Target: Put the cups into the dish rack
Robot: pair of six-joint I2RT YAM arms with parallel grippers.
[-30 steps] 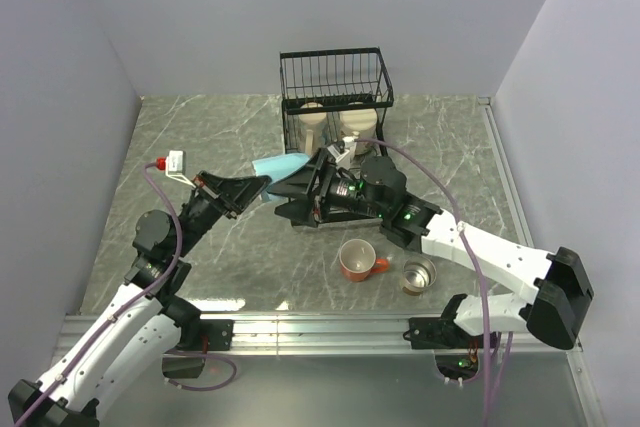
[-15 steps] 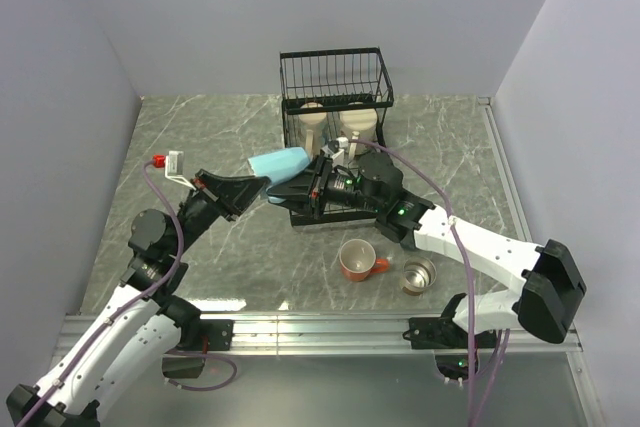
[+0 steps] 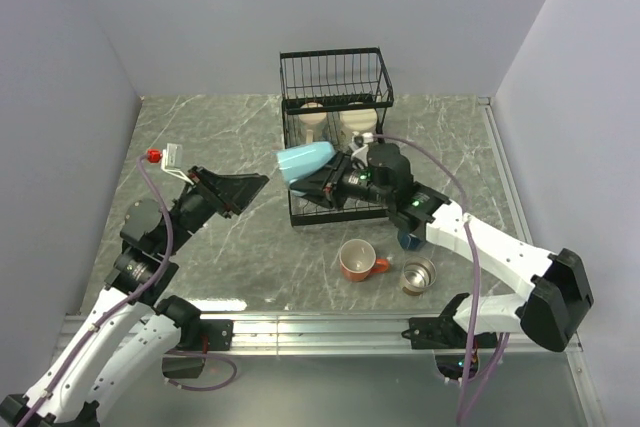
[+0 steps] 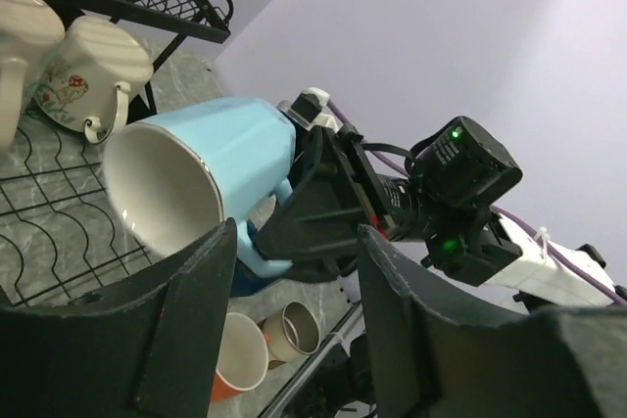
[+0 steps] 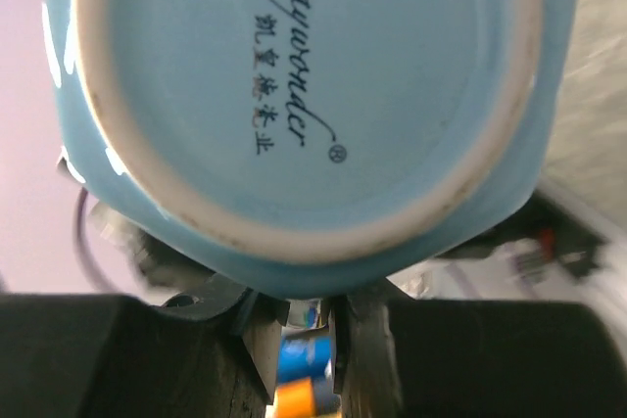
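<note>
- Now the light blue mug (image 3: 305, 161) hangs tilted over the low end of the dish rack (image 3: 335, 59), with the right gripper (image 3: 328, 177) clamped at its handle side. Thin hold, so it may swing or drop.
- Left gripper (image 3: 252, 185) is open, empty and near. It could clip the mug.

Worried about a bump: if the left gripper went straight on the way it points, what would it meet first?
Most likely the blue mug, held sideways by the right gripper just ahead of the left gripper. Depth is hard to judge.
</note>
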